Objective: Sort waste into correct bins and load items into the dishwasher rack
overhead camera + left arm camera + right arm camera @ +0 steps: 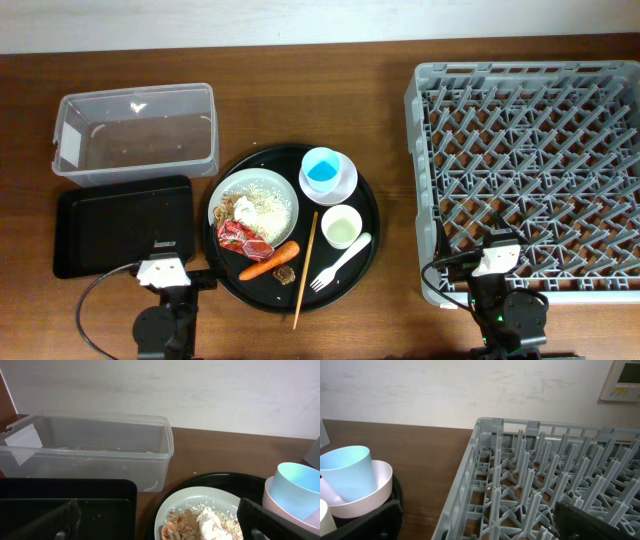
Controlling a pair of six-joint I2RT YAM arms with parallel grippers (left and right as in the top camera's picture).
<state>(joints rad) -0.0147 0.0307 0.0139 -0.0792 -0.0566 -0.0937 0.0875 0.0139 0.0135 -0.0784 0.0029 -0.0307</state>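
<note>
Between the wide-spread fingers of your left gripper (157, 506), which holds nothing, you see the shallow black tray (65, 491) just ahead on its left. The rim of the white plate (172, 504) is just ahead on its right, carrying white rice (200, 509) and a white scrap (210, 522). Beyond the right finger, the light blue cup (297, 485) stands inside the pinkish-white bowl (280, 509) on the round black tray (225, 479). Farthest ahead, past the shallow tray, stands the clear tub (90, 455).

That wrist view cuts off the plate's near side, so use the overhead view for the rest. Ahead and right of this gripper it shows the red wrapper (240, 237), the carrot (268, 262) and the brown chunk (285, 273) at the plate's near edge. Farther right lie a wooden stick (305, 270), the white fork (340, 262) and the small white cup (341, 226).

Your right gripper (477, 506) is also spread wide and holds nothing. The grey rack (530, 480) fills the space just ahead and to its right, pegs upright. The blue cup and bowl sit off to its left, apart from the rack. Only the overhead view shows this gripper poised at the rack's near edge, and only its wrist view shows a wall panel (622, 380) far ahead on the right.
</note>
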